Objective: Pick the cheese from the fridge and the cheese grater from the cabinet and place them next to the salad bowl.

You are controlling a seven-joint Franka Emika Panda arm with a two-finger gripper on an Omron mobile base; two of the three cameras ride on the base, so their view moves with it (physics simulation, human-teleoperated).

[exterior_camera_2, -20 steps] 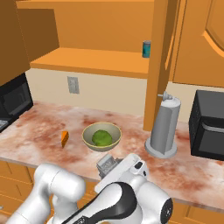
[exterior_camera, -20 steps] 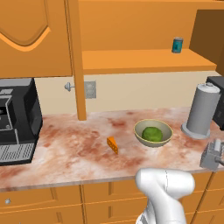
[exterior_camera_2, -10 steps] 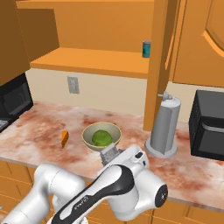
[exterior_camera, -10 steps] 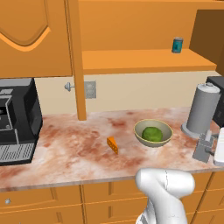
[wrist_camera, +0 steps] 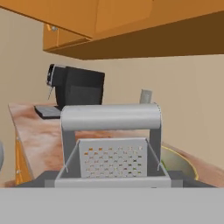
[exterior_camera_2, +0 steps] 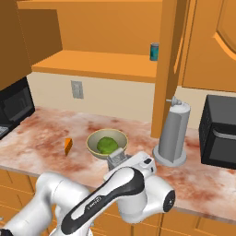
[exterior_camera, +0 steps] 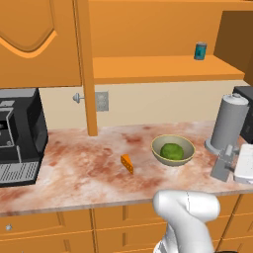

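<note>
Grey metal fills the middle of the hand view, where the cheese grater (wrist_camera: 112,144) is seen close up, its loop handle on top and its perforated face below. The gripper (exterior_camera: 237,165) is seen in the left base view just right of the salad bowl (exterior_camera: 172,149), and the grater (exterior_camera: 223,162) is carried at its end, low over the counter (exterior_camera: 79,168); whether the grater touches the counter cannot be told. The finger tips are hidden behind the grater, so the opening of the jaws cannot be read directly, though the grater appears to be held between them.

The salad bowl, olive green with a leafy ball inside, is set on the marbled counter. The cheese (exterior_camera: 127,163) is lying on the counter just left of the bowl, apart from it. In the right base view the grater (exterior_camera_2: 116,158) is seen just in front of the bowl (exterior_camera_2: 107,143), with the cheese (exterior_camera_2: 68,146) to the bowl's left.

A tall grey cylinder (exterior_camera: 227,123) is standing right of the bowl, near the grater. A teal can (exterior_camera: 200,50) is seen on the shelf of the open cabinet (exterior_camera: 163,69) above the bowl. A black coffee machine (exterior_camera: 17,133) is placed far left of the bowl
</note>
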